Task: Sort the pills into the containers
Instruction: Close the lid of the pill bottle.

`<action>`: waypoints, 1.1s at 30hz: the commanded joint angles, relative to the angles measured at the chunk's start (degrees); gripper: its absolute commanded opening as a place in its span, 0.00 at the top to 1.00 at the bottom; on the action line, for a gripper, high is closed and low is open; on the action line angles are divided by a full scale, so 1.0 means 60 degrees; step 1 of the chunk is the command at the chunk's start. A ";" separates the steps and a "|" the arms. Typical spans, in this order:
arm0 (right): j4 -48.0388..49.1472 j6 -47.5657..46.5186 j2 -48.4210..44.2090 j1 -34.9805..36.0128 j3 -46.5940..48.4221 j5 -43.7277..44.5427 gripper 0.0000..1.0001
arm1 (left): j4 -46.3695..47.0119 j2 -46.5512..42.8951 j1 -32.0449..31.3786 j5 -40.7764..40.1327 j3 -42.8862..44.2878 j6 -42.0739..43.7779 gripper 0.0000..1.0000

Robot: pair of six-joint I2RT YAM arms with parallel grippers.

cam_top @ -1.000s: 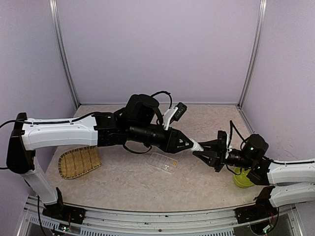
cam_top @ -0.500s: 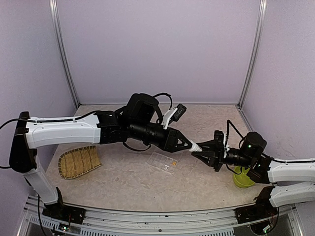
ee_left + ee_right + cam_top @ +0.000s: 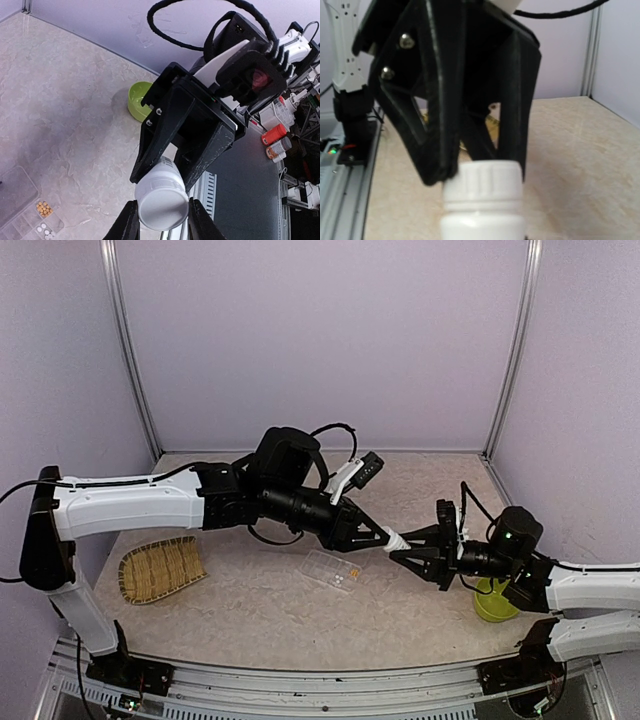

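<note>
Bottle (image 3: 161, 202) clamped by left claw (image 3: 384, 536) and right claw (image 3: 408, 547), pill box (image 3: 333, 570) on table nearby, green bowl (image 3: 492, 603) behind

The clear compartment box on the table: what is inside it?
In the box, one compartment holds orange pills and a neighbouring one holds pale round pills. The rest is too small or cut off to tell.

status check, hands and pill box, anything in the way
Left hand shut on white bottle cap, right hand shut on its body. Pill box on table nearby, pills inside. Nothing between bottle and box.
</note>
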 commanded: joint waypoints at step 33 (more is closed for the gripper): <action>-0.0726 0.0539 -0.0526 0.0208 0.0966 0.0399 0.76 | -0.0375 -0.0621 0.0212 -0.0757 0.0168 -0.0040 0.01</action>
